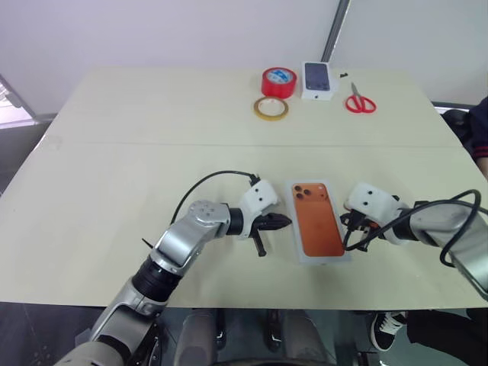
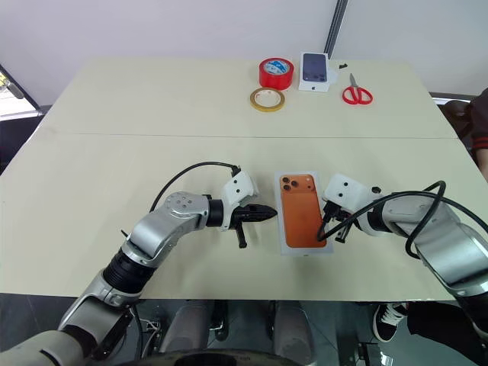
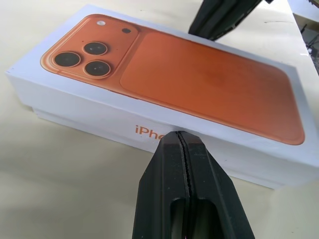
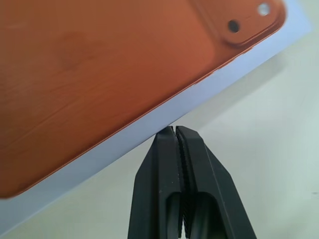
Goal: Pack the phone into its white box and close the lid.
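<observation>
Two claws flanked the white box (image 1: 320, 221) on the tabletop (image 1: 114, 152), my left claw (image 1: 280, 222) just beside one long side, my right claw (image 2: 329, 230) at the other, both pressed together on nothing. The lid was on, printed with an orange phone. Its long axis ran away from me, the camera cluster at the far end. I judged it light, stiff card with smooth, slippery faces; the long side walls offered the best hold. The phone itself was probably inside, though I could not see it.
</observation>
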